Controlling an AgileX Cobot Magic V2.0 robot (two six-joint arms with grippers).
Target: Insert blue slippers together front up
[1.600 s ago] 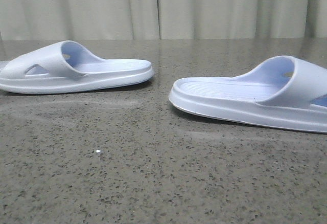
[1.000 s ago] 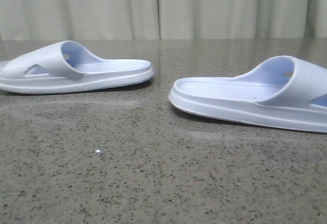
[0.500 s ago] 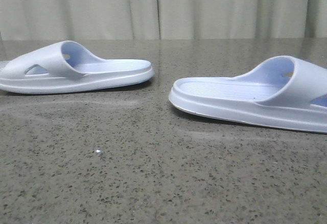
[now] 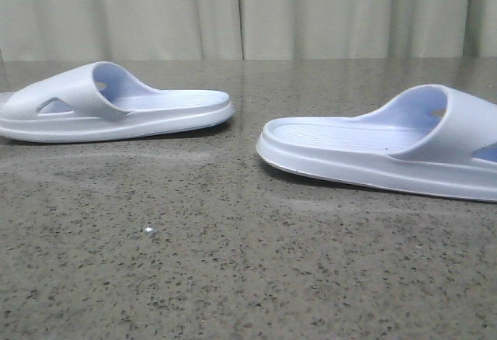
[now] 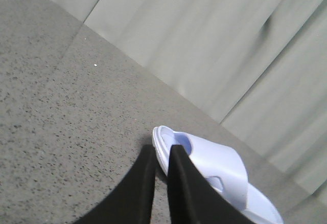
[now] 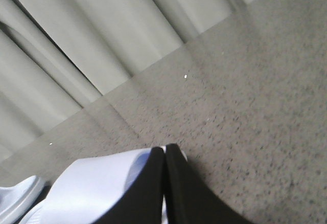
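On the speckled table (image 4: pixel 233 278), two blue slippers (image 4: pixel 116 107) lie well apart.

I see 2 blue slippers, the left slipper (image 4: pixel 116 107) and the right slipper (image 4: pixel 388 150), of matt moulded foam, smooth outside with finely ribbed footbeds. The table (image 4: pixel 233 278) looks like speckled grey stone with a faint sheen. The curtain (image 4: pixel 248 14) behind is pale, matt, pleated cloth.

Speckled grey table (image 4: pixel 233 278) carries two blue slippers (image 4: pixel 116 107), well apart.
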